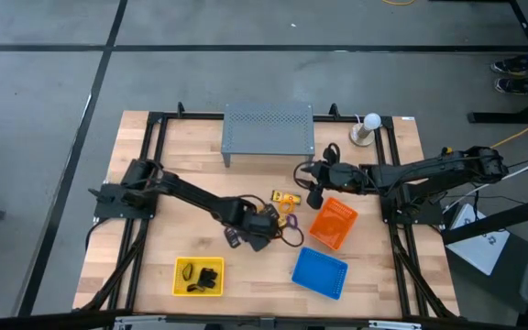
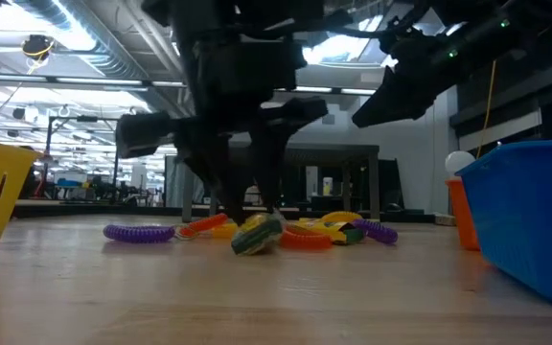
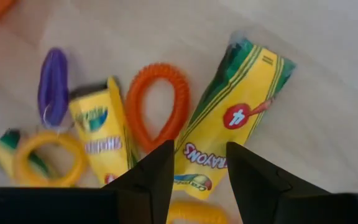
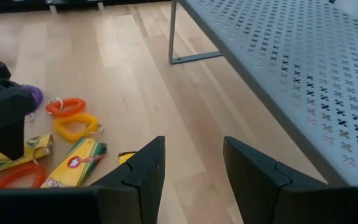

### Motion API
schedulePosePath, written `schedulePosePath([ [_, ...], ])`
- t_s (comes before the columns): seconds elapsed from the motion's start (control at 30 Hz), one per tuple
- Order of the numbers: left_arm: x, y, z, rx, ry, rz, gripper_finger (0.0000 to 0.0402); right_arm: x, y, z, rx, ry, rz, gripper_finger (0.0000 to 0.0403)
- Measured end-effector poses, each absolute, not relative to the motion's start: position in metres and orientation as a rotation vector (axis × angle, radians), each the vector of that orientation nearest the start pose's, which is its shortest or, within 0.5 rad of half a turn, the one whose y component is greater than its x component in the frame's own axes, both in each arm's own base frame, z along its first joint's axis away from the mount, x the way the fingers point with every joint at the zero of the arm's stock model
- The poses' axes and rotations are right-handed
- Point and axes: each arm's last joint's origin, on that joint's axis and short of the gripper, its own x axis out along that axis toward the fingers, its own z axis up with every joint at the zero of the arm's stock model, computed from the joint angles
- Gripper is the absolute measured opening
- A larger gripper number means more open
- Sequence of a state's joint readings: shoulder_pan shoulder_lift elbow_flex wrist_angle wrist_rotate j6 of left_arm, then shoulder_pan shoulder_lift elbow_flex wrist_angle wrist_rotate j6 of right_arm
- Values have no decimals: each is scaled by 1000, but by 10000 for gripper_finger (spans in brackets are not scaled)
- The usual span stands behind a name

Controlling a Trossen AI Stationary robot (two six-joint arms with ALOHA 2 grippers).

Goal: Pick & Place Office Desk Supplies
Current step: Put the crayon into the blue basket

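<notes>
My left gripper point(image 1: 262, 227) hangs over the heap of supplies at the table's middle, open. In the left wrist view its fingers point(image 3: 197, 168) stand on either side of the near end of a yellow crayon packet point(image 3: 235, 118) that lies flat on the wood. Beside that packet lie an orange loop point(image 3: 157, 106), a second yellow packet point(image 3: 98, 130), a purple loop point(image 3: 53, 87) and a yellow loop point(image 3: 42, 158). My right gripper point(image 1: 316, 191) hovers open point(image 4: 191, 165) over bare wood in front of the grey shelf point(image 4: 291, 68), holding nothing. Black clips point(image 1: 207, 276) lie in the yellow basket point(image 1: 181, 266). My left gripper comes down from above with one finger point(image 3: 157, 171) on each long side of the crayon packet's near end point(image 3: 194, 158), lying across it. The packet rests flat on the table. I cannot tell whether the fingers touch it.
The orange basket point(image 1: 333, 223) and blue basket point(image 1: 320, 272) sit toward the table's right near corner, the yellow basket at the left near edge. The grey shelf point(image 1: 269, 130) stands at the far edge, with a white ball on a stand point(image 1: 368, 128) to its right.
</notes>
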State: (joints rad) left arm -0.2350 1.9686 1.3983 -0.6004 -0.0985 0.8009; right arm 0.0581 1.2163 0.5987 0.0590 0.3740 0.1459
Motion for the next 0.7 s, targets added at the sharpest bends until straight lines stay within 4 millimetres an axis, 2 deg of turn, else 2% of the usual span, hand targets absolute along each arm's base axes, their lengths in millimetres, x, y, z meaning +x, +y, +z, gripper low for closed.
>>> schedulePosePath([
  [0.23, 389, -101, 171, 845, 1060, -691, 146, 243, 8, 207, 13, 538, -331, 165],
  [0.4, 392, -103, 161, 808, 1067, -708, 146, 242, 7, 207, 16, 538, -333, 165],
  [0.53, 393, -103, 161, 806, 1054, -704, 145, 242, 7, 207, 38, 534, -339, 165],
  [0.7, 395, -103, 165, 808, 1062, -697, 114, 243, 7, 208, 43, 523, -338, 165],
])
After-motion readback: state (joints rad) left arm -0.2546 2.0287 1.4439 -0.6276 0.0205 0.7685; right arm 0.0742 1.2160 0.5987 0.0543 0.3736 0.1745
